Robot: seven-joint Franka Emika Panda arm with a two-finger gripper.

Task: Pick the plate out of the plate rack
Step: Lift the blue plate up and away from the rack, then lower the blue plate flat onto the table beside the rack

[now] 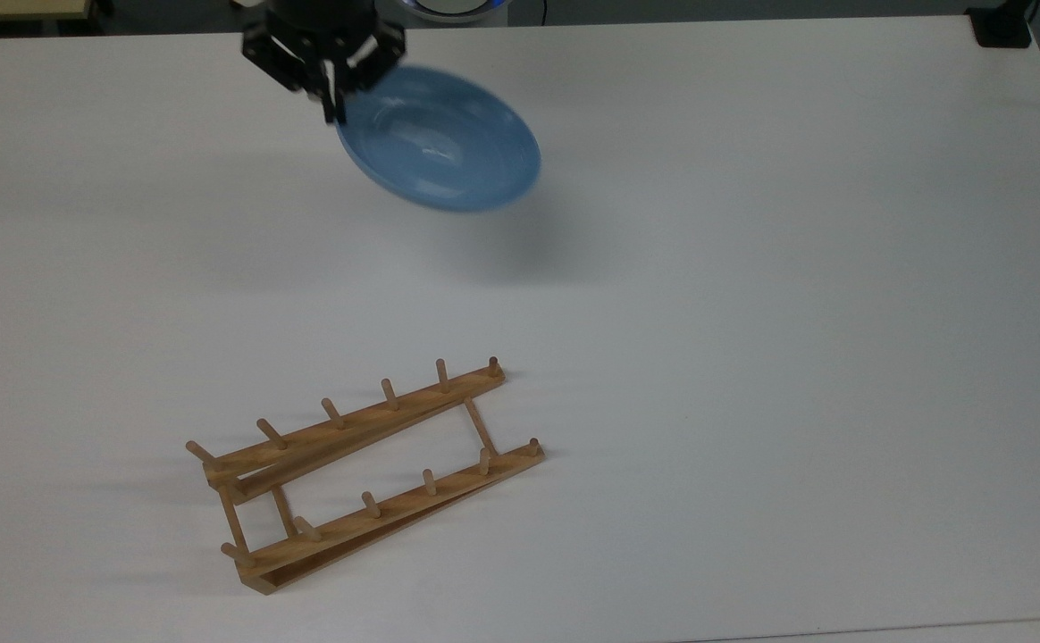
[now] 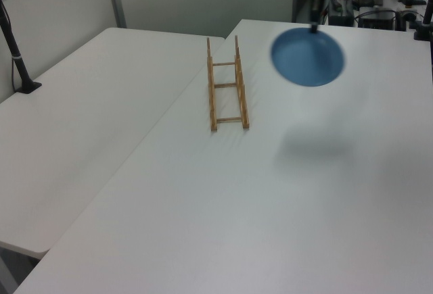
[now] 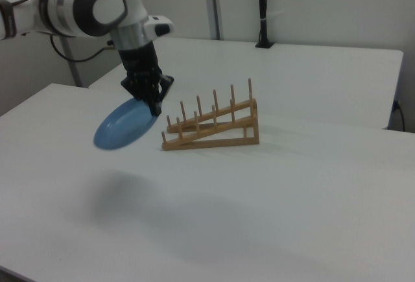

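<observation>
Tool (image 1: 334,112) clenched on rim of plate (image 1: 441,139); plate hangs tilted above worktop (image 1: 752,313), well apart from plate rack (image 1: 364,473). Advice: carry slowly, keep firm pinch, avoid swing.

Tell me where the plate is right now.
The plate hangs above the table from the tool gripping its rim, near the top view's upper edge, well clear of the plate rack.

You see a plain light-blue plate (image 1: 441,138), a light-brown wooden rack (image 1: 364,473), a black tool (image 1: 331,100) and a plain white counter (image 1: 752,313).
</observation>
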